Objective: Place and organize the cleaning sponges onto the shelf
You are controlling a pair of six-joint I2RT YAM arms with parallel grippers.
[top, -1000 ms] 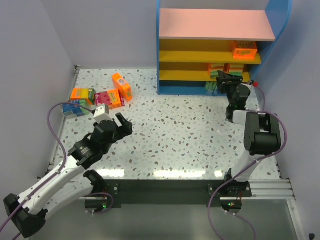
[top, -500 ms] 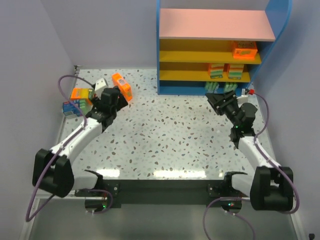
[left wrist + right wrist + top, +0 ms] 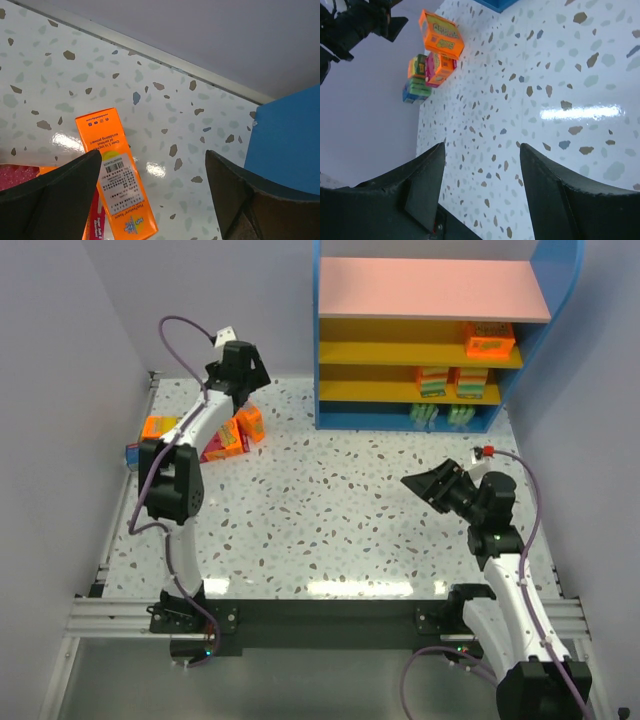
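Note:
Loose cleaning sponges lie at the table's back left: an orange pack (image 3: 250, 422), a magenta one (image 3: 225, 438), another orange (image 3: 160, 427) and a blue one (image 3: 135, 453). My left gripper (image 3: 237, 368) hangs open above the first orange pack (image 3: 116, 175), which lies flat under the left finger, not gripped. The shelf (image 3: 430, 288) holds orange packs on its yellow tiers (image 3: 489, 338) (image 3: 433, 380) and green sponges at the bottom (image 3: 425, 416). My right gripper (image 3: 420, 483) is open and empty over the table's right middle, facing the loose packs (image 3: 441, 34).
The shelf's blue side panel (image 3: 290, 135) stands just right of my left gripper (image 3: 152, 165). The purple back wall and left wall close in the loose packs. Speckled tabletop (image 3: 560, 75) spreads in front of my right gripper (image 3: 481, 150).
My left arm has swung from the front of the table up to the back left, over the loose packs. My right arm has pulled back from the shelf's bottom tier. Both jaws have widened.

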